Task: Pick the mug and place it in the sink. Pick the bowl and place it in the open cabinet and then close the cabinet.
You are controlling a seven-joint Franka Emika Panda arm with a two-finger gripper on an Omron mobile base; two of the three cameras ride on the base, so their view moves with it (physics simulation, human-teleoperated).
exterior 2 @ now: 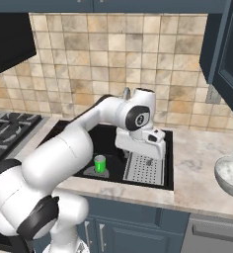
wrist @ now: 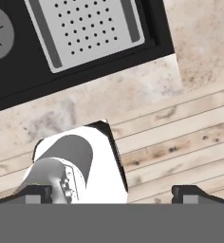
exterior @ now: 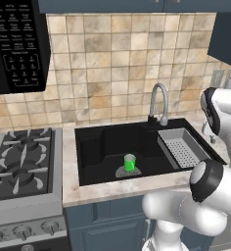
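Small bright green cylindrical mug (exterior: 129, 162) stands upright on the round grey drain inside the large black recessed sink (exterior: 103, 147); its long axis is vertical, open mouth up. No handle direction can be made out. In the right base view the same mug (exterior 2: 99, 163) sits left of the grey perforated tray (exterior 2: 145, 169), apart from it.

Wide, round whitish-grey marbled bowl (exterior 2: 230, 175) rests right way up on the pale stone counter (exterior 2: 197, 163), well to the right of the sink, partly cut by the frame edge. Dark blue-grey wall cabinet (exterior 2: 222, 49) hangs above that stretch of counter.

Two-finger gripper (wrist: 111, 192): the 2 dark fingertips (wrist: 190, 192) stand wide apart, nothing between them, touching nothing. The hand looks down over the counter edge in front of the sink, with wooden floor planks beyond. Curved metal tap (exterior: 159, 103) rises behind the basin.
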